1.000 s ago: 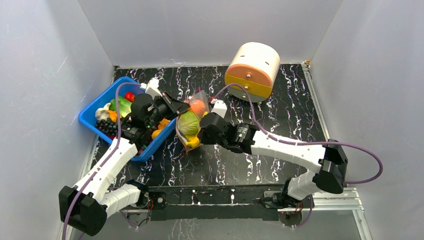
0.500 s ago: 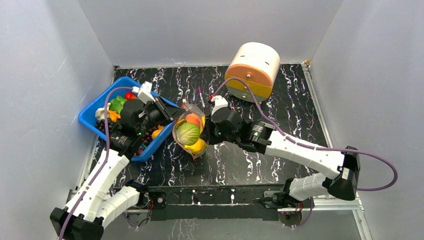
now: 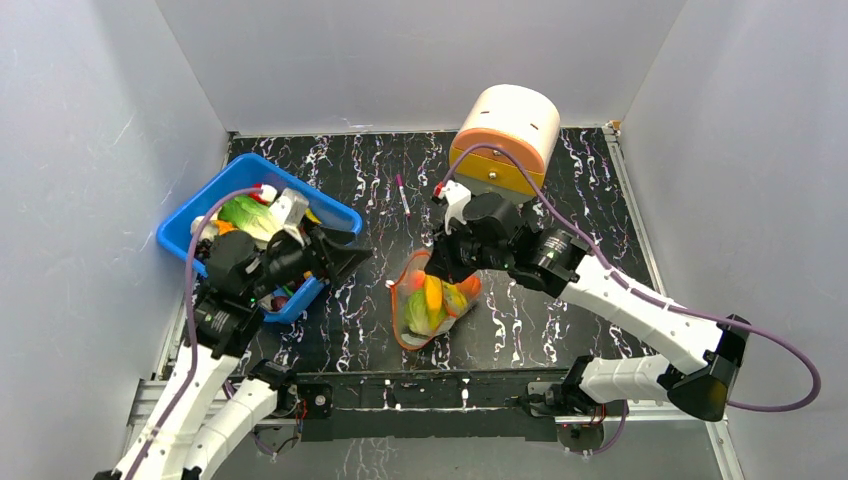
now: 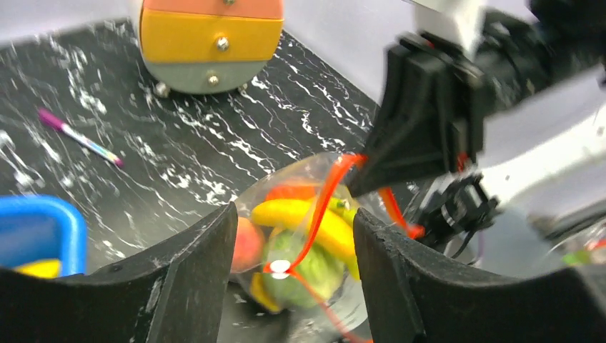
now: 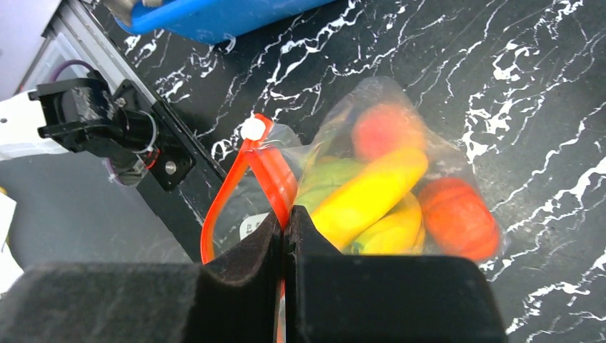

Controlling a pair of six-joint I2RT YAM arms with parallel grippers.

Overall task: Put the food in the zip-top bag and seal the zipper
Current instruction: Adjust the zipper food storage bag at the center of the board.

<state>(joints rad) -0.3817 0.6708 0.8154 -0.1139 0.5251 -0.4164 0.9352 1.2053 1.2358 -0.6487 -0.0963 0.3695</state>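
The clear zip-top bag (image 3: 432, 308) holds food: yellow bananas (image 5: 371, 191), a green cabbage (image 4: 314, 261) and orange and red round fruits (image 5: 457, 218). It hangs at the near middle of the table from my right gripper (image 5: 286, 214), which is shut on the red-orange zipper (image 5: 275, 168). The zipper gapes in a loop (image 3: 398, 300), with a white slider (image 5: 252, 128) at its end. My left gripper (image 3: 357, 258) stands open to the left of the bag and apart from it. In the left wrist view the bag (image 4: 300, 236) shows beyond the spread fingers (image 4: 193, 264).
A blue bin (image 3: 190, 228) with more toy food, a green piece (image 3: 245, 212) among it, stands at the left under my left arm. A round cream and orange drawer box (image 3: 505, 130) is at the back. A pink pen (image 3: 402, 195) lies mid-table. Grey walls close three sides.
My left gripper opened, let go of the bag and drew back left. My right gripper carried the bag nearer and to the right, higher over the table.
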